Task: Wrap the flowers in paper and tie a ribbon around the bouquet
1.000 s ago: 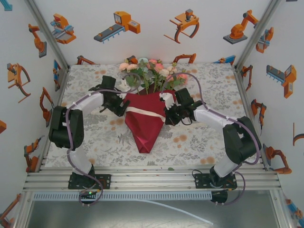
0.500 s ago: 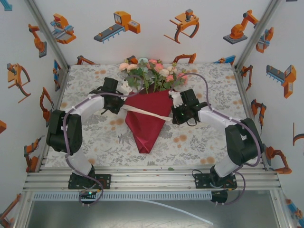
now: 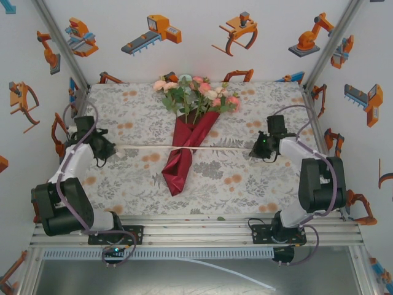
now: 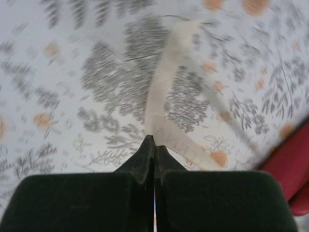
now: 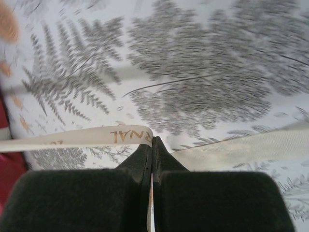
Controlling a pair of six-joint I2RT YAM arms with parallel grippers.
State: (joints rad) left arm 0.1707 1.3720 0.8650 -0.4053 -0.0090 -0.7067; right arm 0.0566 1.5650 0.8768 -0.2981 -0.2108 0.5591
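Ribbon [image 3: 147,147] stretches in one straight cream line across the tabletop [image 3: 129,184], from near its left edge to near its right edge. On the left, my left gripper [image 3: 110,148] has its jaws pressed together, pinching one ribbon end at the tips. The left wrist view shows the strip running out from between them. In the middle lies the bouquet [image 3: 187,132], with the flowers [image 3: 196,92] toward the far edge. The dark red paper [image 3: 177,169] is gathered into a slim cone pointing at the near edge, and the ribbon crosses its waist. On the right, my right gripper [image 3: 253,147] is likewise clamped tight on the other end. I judge this to be the cinching pull. To do it well, I would draw both ends evenly and level, low to the tabletop. That way the band bites the waist without dragging the bouquet sideways or slipping from the tips.
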